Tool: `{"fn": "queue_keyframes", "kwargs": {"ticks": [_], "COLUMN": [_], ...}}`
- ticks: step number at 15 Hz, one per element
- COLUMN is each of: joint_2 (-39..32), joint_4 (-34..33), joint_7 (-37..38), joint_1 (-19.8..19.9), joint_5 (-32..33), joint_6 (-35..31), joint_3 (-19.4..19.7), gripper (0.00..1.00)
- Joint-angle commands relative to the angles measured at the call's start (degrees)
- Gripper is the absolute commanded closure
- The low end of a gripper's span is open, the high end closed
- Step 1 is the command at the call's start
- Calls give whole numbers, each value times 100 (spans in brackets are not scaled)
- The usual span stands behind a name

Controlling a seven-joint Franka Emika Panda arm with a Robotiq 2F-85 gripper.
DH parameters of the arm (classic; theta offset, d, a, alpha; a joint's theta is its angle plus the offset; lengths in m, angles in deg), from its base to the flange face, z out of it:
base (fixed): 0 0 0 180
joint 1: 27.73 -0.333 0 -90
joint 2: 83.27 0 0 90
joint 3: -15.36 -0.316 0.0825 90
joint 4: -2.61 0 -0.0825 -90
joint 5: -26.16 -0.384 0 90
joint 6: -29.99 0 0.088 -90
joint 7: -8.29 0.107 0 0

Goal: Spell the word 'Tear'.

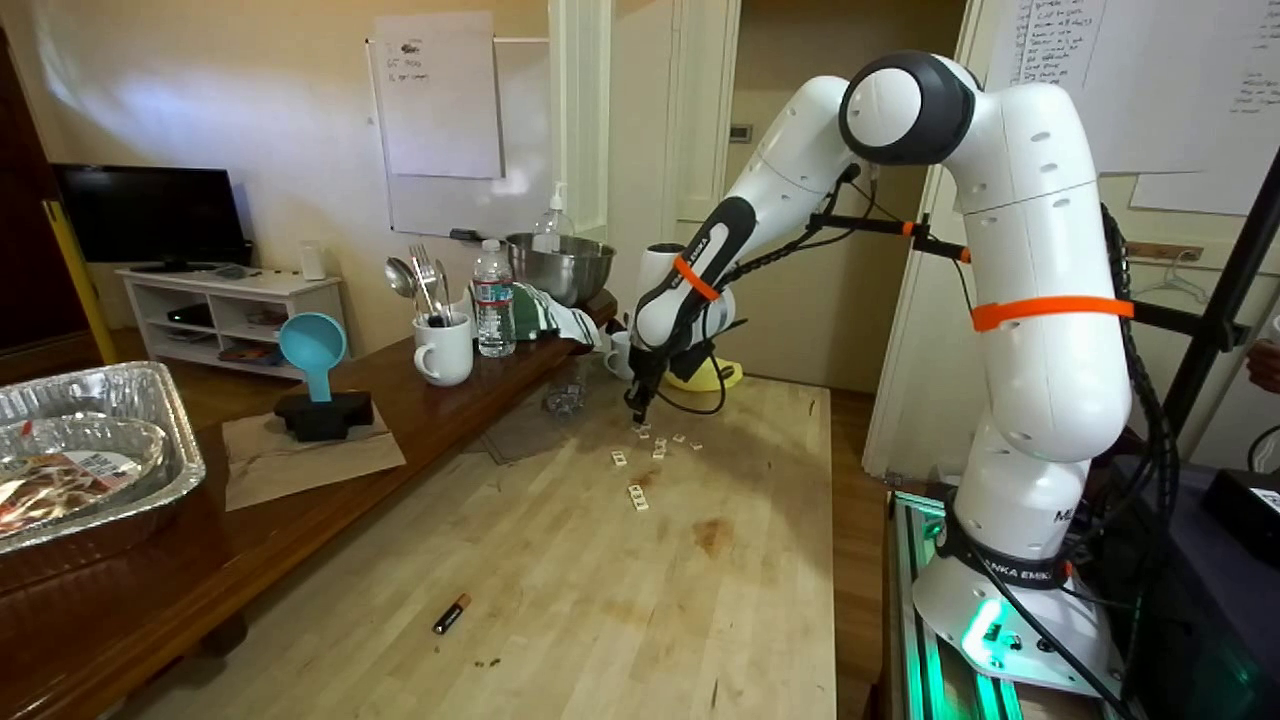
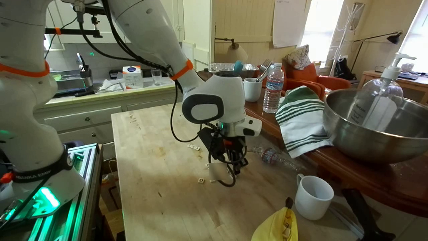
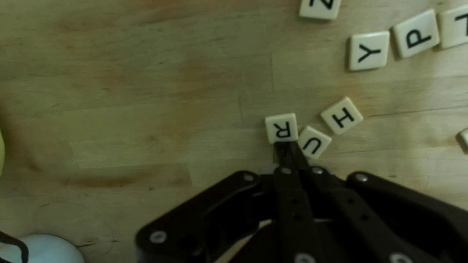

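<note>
Read the Robotiq gripper (image 3: 288, 148) as fully closed, jaws together, with no tile visible between them. Locate the R tile (image 3: 281, 128) in the wrist view, flat on the wooden tabletop (image 3: 153, 95) and directly at the far end of the gripper, near edge against or just below the tips. Treat contact as unconfirmed. Disregard long axis: take the R tile as nearly square, edges almost in line with the gripper apart from a slight turn, letter upside down in that view. Note the U tile (image 3: 314, 142) just to the right, touching or almost touching the R tile, and the H tile (image 3: 342, 115) beyond, farther right and on the far side. In an exterior view, find a row of tiles (image 1: 638, 497) on the near side of the gripper and apart from it, letters too small to read. Regard that row, tentatively, as the word under assembly, and the R tile as the probable last letter. For the coming move, judge a push with the closed tips likelier than a pinch. Judge the path toward the row as rightward in the wrist view; expect first obstruction at the U tile.
</note>
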Motion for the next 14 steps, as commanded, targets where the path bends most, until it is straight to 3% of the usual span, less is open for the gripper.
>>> {"fn": "queue_keyframes", "kwargs": {"ticks": [1, 14], "joint_2": [24, 123], "joint_4": [30, 137], "joint_7": [-105, -87], "joint_1": [49, 49], "joint_5": [-50, -14], "joint_6": [-27, 77], "joint_3": [-69, -20], "gripper": [100, 100]}}
